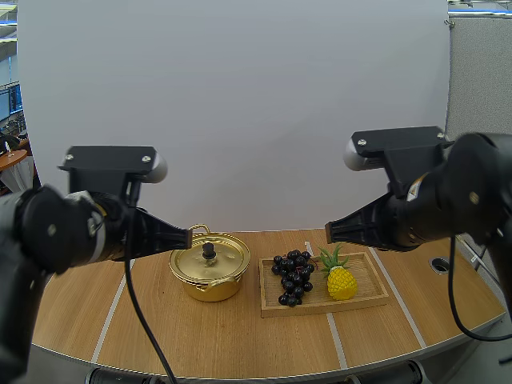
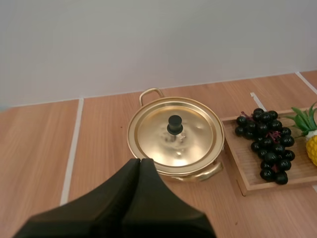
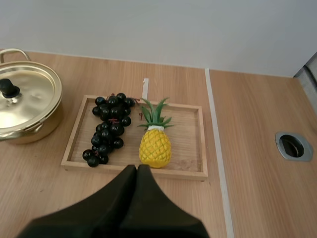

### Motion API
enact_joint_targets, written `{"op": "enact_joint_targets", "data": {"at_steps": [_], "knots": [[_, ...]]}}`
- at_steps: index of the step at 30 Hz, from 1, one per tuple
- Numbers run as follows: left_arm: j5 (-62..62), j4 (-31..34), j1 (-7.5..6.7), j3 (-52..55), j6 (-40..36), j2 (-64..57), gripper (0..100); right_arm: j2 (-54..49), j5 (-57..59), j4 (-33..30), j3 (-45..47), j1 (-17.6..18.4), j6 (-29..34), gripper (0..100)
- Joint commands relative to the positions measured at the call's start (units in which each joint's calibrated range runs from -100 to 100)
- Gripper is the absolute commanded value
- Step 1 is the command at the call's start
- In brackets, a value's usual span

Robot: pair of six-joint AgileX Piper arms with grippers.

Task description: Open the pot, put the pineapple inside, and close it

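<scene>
1. There was one golden pot (image 1: pixel 210 276), standing on the table left of the tray. One lid (image 2: pixel 174 134) sat flat on it, closing it, with a single black knob (image 2: pixel 174 124) at the lid's middle.
2. There was one pineapple (image 3: pixel 155 146). It lay on the one wooden tray (image 3: pixel 194 114), in the tray's right half, with its green leaves pointing toward the back of the table.
3. One bunch of dark grapes (image 3: pixel 109 127) lay in the tray's left half, just beside the pineapple.
4. There were two grippers, both in the air and touching nothing. The left gripper (image 2: pixel 140 161) was clenched on nothing, its fingers together as one dark wedge aimed at the pot. The right gripper (image 3: pixel 136 167) was clenched the same way, over the tray's near edge in front of the pineapple.
5. The table (image 1: pixel 80 312) was light wood with a curved front edge, crossed by pale lines running front to back. A metal-rimmed round hole (image 3: pixel 294 146) sat in the table well to the right of the tray. A plain white panel (image 1: pixel 240 96) stood behind the table.
6. The lid covered the pot's mouth, and the grapes lay between the pot and the pineapple.
</scene>
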Motion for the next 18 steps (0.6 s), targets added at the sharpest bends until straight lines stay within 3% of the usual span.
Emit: {"op": "enact_joint_targets", "data": {"at_steps": [1, 3, 5, 6, 8, 11, 13, 18], "knots": [[-4.2, -5.8, 0.05, -0.3, 4.4, 13.1, 0, 9.6, -0.2, 0.5, -0.3, -0.2, 0.2, 0], [-5.1, -5.8, 0.05, -0.3, 4.5, 15.6, 1, 11.6, -0.2, 0.5, -0.3, -0.2, 1.5, 0], [-5.1, -5.8, 0.05, -0.3, 4.5, 17.5, 9, 12.5, -0.2, 0.5, -0.3, -0.2, 2.4, 16], [-5.1, -5.8, 0.05, -0.3, 4.5, 18.7, 19, 12.9, -0.2, 0.5, -0.3, -0.2, 2.4, 35], [-5.1, -5.2, 0.05, -0.3, 4.7, 20.4, 39, 12.9, -0.4, 0.7, -0.3, -0.2, 2.4, 63], [-4.9, -5.0, 0.05, -0.3, 6.9, 21.8, 72, 12.9, -1.2, 0.7, -0.3, -0.2, 2.4, 88], [-4.8, -5.0, 0.05, -0.3, 8.8, 22.3, 99, 12.9, -1.4, 0.7, -0.3, -0.2, 2.4, 98], [-2.5, -5.0, 0.05, -0.3, 16.9, 22.4, 100, 12.9, -1.4, 0.7, -0.3, -0.2, 2.4, 100]]}}
